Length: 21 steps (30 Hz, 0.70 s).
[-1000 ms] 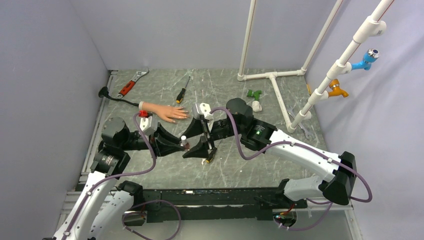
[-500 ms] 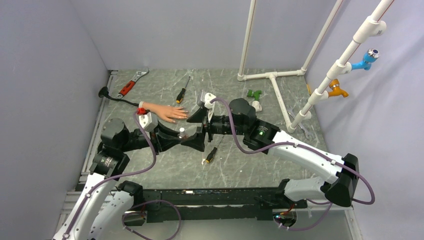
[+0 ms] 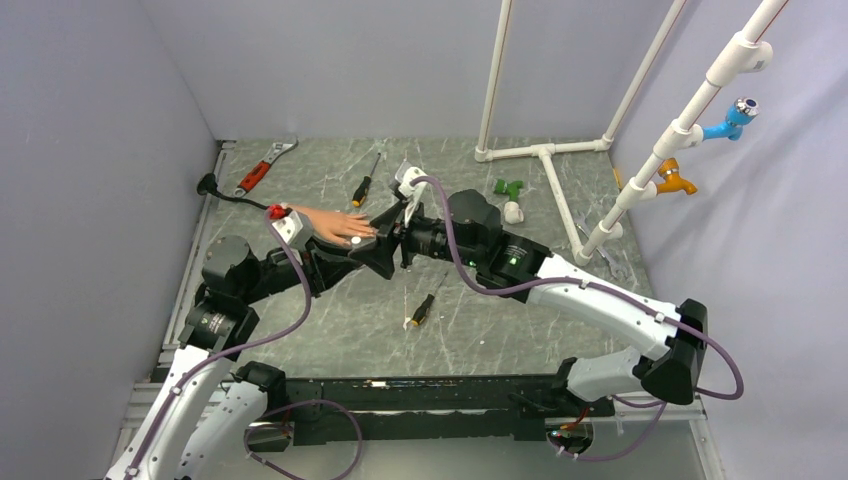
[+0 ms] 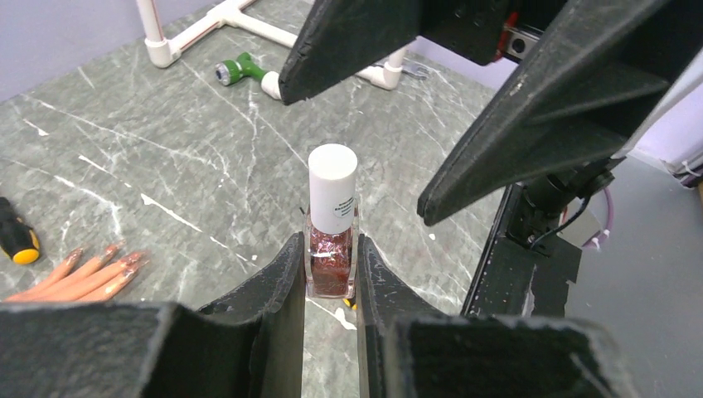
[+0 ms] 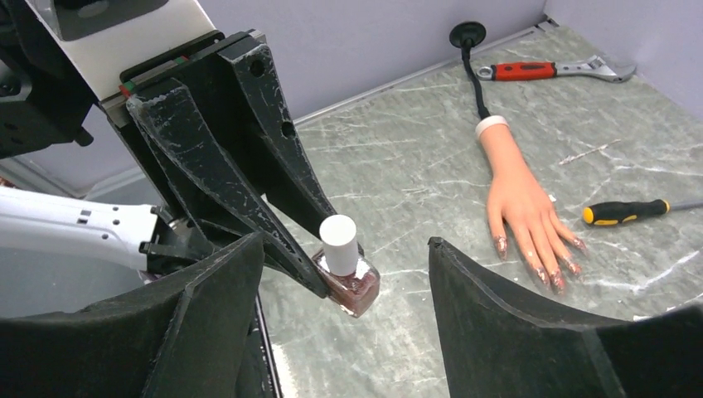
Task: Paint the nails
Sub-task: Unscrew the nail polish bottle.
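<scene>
Left fingers (image 4: 331, 253) pinch the glass body of a bottle (image 4: 332, 195) of reddish glitter polish, held upright, its white cap on and standing clear above the fingertips. Right fingers (image 5: 344, 249) are spread wide and face the left pair. One lies on each side of the cap, and neither touches it. The two arms meet above the middle-left of the table (image 3: 500, 330), with the bottle raised off the surface.

The nails (image 5: 540, 272) belong to a rubber hand (image 5: 516, 192) with a white cuff, which lies palm down on the table just beyond and left of the bottle. They point towards the table's middle and show a reddish, glittery coat.

A yellow-and-black screwdriver (image 5: 623, 212) lies just past the nails. A red-handled wrench (image 5: 530, 71) lies at the far left corner. A second screwdriver (image 3: 421, 310) lies nearer the arm bases. Green fittings (image 4: 238, 70) and a white pipe frame (image 3: 545, 152) sit at the far right.
</scene>
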Motion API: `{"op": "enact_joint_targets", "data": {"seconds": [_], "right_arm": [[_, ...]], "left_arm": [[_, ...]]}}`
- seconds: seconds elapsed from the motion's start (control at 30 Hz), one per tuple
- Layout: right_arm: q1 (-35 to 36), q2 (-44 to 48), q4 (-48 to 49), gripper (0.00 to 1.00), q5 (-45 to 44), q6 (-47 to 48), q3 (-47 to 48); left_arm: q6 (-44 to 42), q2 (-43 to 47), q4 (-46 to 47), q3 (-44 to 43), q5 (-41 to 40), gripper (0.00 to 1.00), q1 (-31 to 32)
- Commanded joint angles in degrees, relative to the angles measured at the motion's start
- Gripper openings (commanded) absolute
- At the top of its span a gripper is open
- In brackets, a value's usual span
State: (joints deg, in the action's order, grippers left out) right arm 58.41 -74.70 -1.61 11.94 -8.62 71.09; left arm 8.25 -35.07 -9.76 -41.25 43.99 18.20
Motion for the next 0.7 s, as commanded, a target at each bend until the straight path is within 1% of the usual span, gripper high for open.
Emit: {"op": "enact_joint_targets", "data": {"seconds": [0.0,0.1,0.2,0.27,0.6,0.67], "right_arm": [[1.59,-1.34,-0.31,0.70,-5.13,-0.65,4.06],[2.03,-2.66,-1.17,0.61,-7.96,-1.99,5.66],[2.33,-3.62,-1.36,0.57,-9.89,-2.91,6.34],[2.49,-4.18,-1.36,0.53,-10.61,-3.29,6.79],[3.57,-6.55,-2.83,0.45,-11.17,-3.34,8.97],[3.95,-6.89,-3.01,0.39,-11.00,-3.23,9.11]], "left_arm": [[1.43,0.27,1.04,-1.99,-3.41,0.00,0.00],[1.73,0.27,0.85,-2.06,-4.36,0.00,0.00],[1.72,0.39,0.78,-2.06,-4.58,0.00,0.00],[1.73,0.36,0.82,-2.00,-4.58,0.00,0.00],[1.73,0.29,0.67,-2.08,-4.79,0.00,0.00],[1.69,0.22,0.54,-2.16,-4.90,0.00,0.00]]}}
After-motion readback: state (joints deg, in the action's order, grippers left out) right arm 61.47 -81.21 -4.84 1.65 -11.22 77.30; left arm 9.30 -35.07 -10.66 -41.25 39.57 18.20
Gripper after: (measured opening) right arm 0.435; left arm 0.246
